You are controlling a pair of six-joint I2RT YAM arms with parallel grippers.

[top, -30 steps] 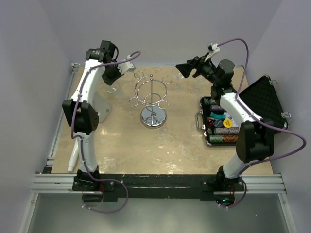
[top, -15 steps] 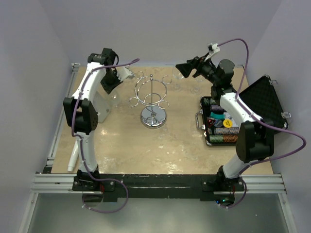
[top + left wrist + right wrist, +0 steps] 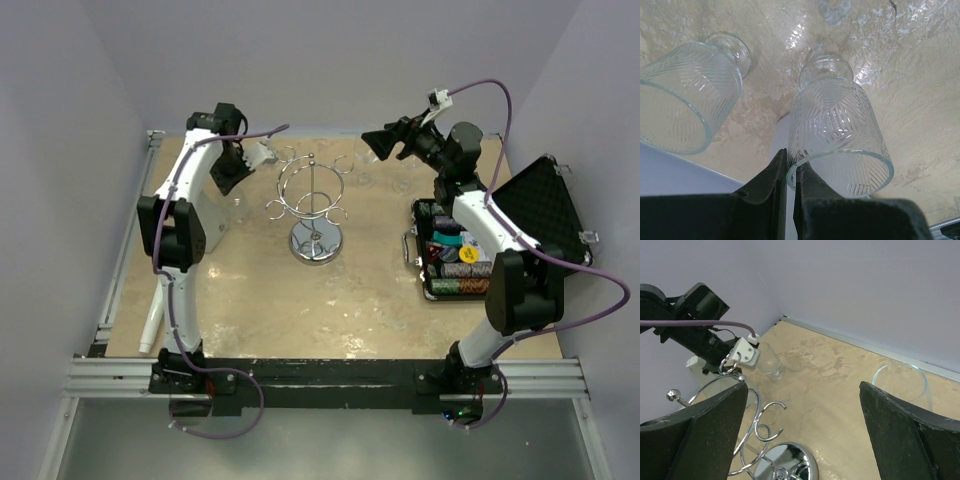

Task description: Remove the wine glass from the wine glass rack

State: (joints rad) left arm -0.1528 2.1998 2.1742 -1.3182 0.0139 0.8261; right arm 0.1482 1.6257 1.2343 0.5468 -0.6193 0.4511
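Left pincer (image 3: 788, 161) clamped on wine glass (image 3: 840, 135) rim, second glass (image 3: 680, 100) just beside. Right pincer (image 3: 802, 387) wide open near rack (image 3: 316, 243), third glass (image 3: 901, 385) beside its finger.

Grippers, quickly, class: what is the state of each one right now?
Left gripper: shut on the rim of the wine glass.
Right gripper: open, holding nothing.

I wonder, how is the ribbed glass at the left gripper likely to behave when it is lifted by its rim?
The ribbed glass is thin and clear, so probably fragile. The left gripper pinches only one side of its rim, so it may swing or slip. Its narrow foot suggests it tips easily when set down.
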